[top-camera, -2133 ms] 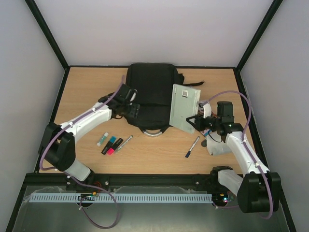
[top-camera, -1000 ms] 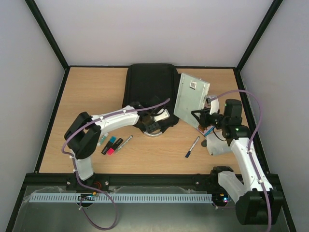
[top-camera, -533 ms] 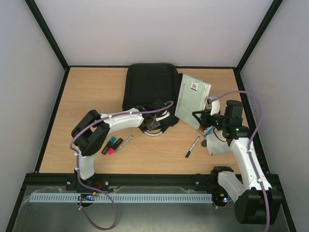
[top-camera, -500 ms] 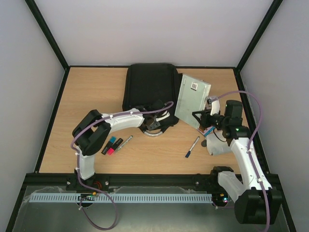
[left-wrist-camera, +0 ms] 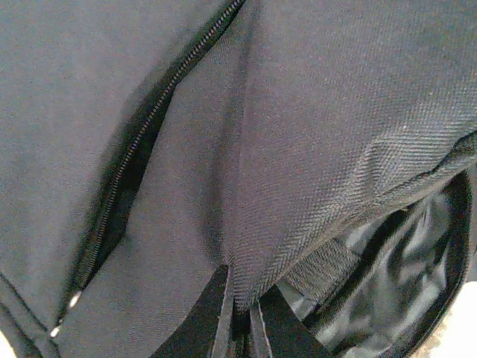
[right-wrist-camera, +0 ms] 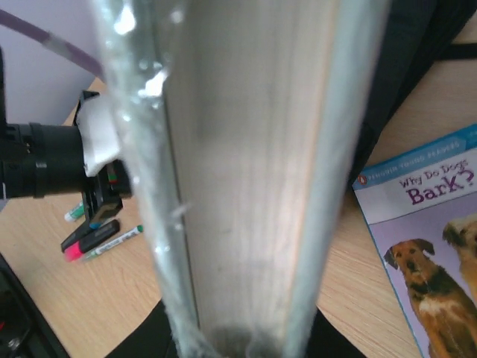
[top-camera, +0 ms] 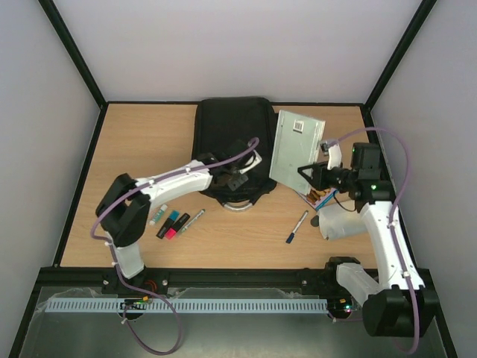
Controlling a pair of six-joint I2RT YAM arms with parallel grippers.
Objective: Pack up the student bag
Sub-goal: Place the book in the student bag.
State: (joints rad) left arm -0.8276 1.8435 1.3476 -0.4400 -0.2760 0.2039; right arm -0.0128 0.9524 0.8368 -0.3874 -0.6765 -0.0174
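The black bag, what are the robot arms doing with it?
They are packing it. The left hand pinches the student bag by the fabric at its open mouth. The right hand holds up a flat grey pack beside the bag, not inside yet. Markers and a dog book lie on the table.

Light wooden table inside pale walls, black frame

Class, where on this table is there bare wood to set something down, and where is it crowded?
Bare table lies between the student bag and the left edge, and at the front between the markers and the pen. Crowded: the right side, where the right gripper holds a flat grey pack by a book.
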